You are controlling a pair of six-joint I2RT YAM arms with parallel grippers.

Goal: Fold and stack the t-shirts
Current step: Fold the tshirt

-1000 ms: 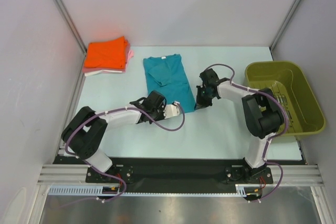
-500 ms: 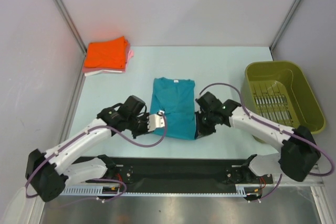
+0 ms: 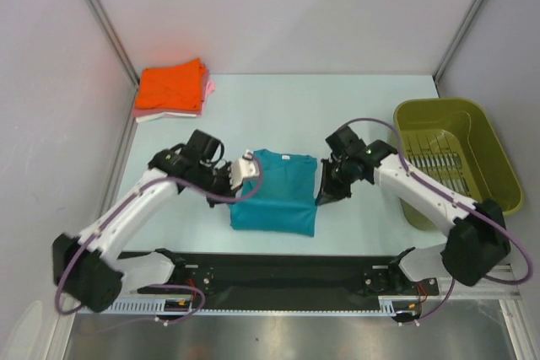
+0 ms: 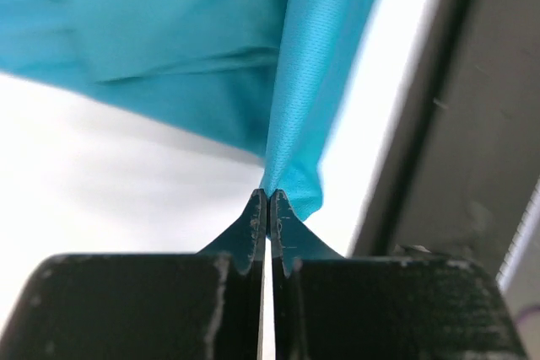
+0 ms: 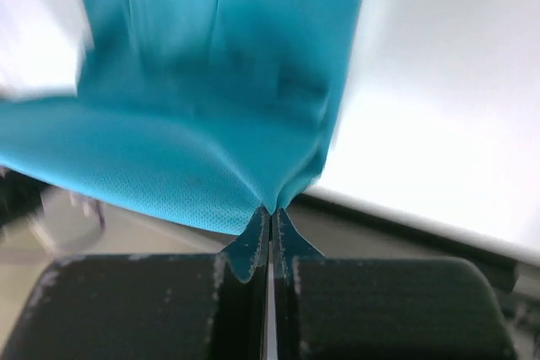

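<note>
Teal t-shirt (image 3: 274,196) at the middle of the table (image 3: 278,111), toward its near edge, pinched on both sides. The left gripper (image 3: 245,169) is clamped tight on the shirt's left edge; in the left wrist view its fingers (image 4: 252,229) meet with only a fold of teal cloth between the tips. The right gripper (image 3: 326,186) is likewise clenched on the right edge, its fingers (image 5: 250,246) nipping a gathered corner. Folded orange t-shirt (image 3: 171,86) tops a stack at the far left corner, with pink (image 3: 209,88) and white (image 3: 148,115) layers beneath. An olive basket (image 3: 419,115) stands at the right edge.
</note>
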